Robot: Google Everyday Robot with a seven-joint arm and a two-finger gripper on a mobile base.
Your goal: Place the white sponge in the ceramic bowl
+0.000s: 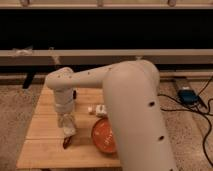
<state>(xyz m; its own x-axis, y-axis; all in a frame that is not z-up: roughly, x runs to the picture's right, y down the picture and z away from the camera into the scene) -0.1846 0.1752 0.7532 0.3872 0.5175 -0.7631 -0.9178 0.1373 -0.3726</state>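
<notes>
Gripper [68, 130] hangs low just beside the ceramic bowl [102, 136], above a dark red pepper-like thing [66, 142], presumably so any load need only cross the rim; whether it is spread or closed cannot be told. The white sponge is not separately discernible; a pale mass at the gripper's tip may be it. The arm [130, 110] hides half the bowl

Big white arm [131, 100] fills centre and lower right of frame, reaching left. Gripper [68, 127] points down at lower left over wooden board [44, 146], tip just above dark red pepper-like thing [66, 142]. Orange-red bowl [101, 136] at lower centre, just right of gripper, right side hidden behind arm. White box [97, 109] with dark marks above bowl. Blue device [187, 95] with cables [205, 107] on speckled floor [15, 109], right edge.
</notes>
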